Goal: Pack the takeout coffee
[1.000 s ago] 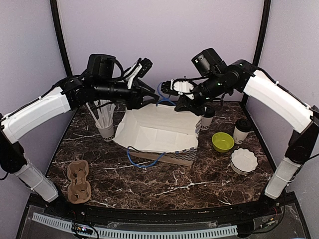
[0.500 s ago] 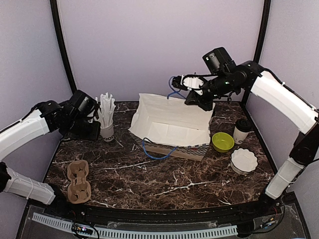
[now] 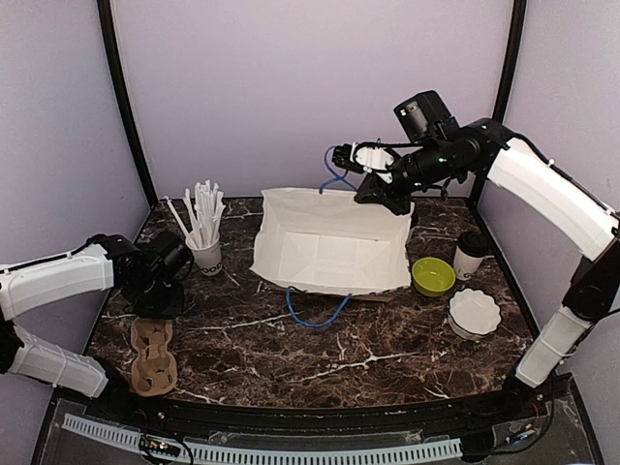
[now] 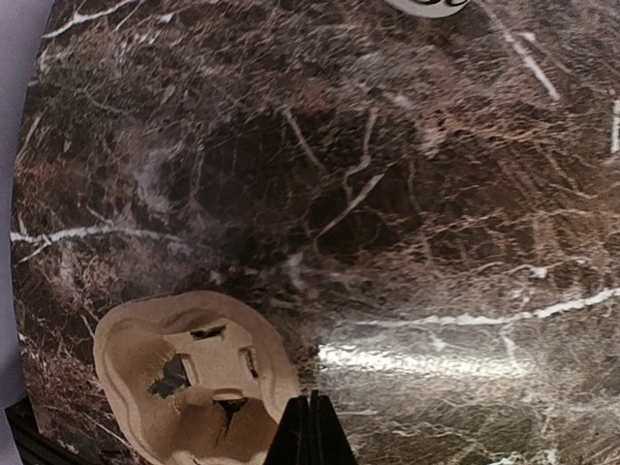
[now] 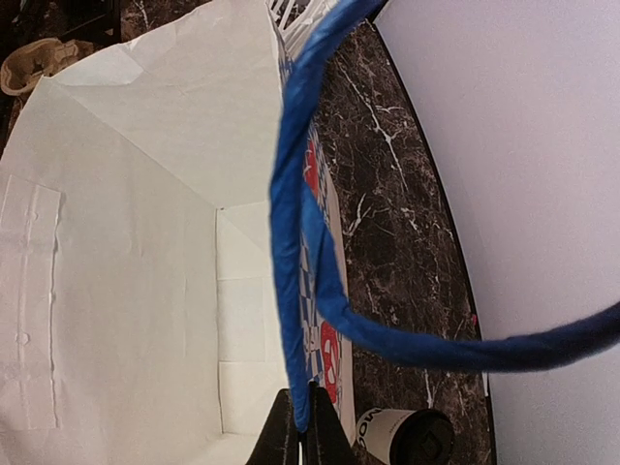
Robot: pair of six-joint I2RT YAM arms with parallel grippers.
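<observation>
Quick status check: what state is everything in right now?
Bag: open, empty.
Bag handle: pinched by right gripper.
Left gripper: shut, empty.
Lidded cup: upright, lid on.
Cup carrier: empty.
Green bowl: empty.
White dish: empty.
Straw cup: upright.

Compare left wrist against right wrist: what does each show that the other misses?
Left wrist only: the left gripper, shut on nothing, at the edge of the pulp cup carrier. Right wrist only: the right gripper shut on the bag's blue handle, the open white paper bag, one lidded coffee cup. Both: the marble table; a tan shape in the right wrist's top-left corner may be that carrier.
</observation>
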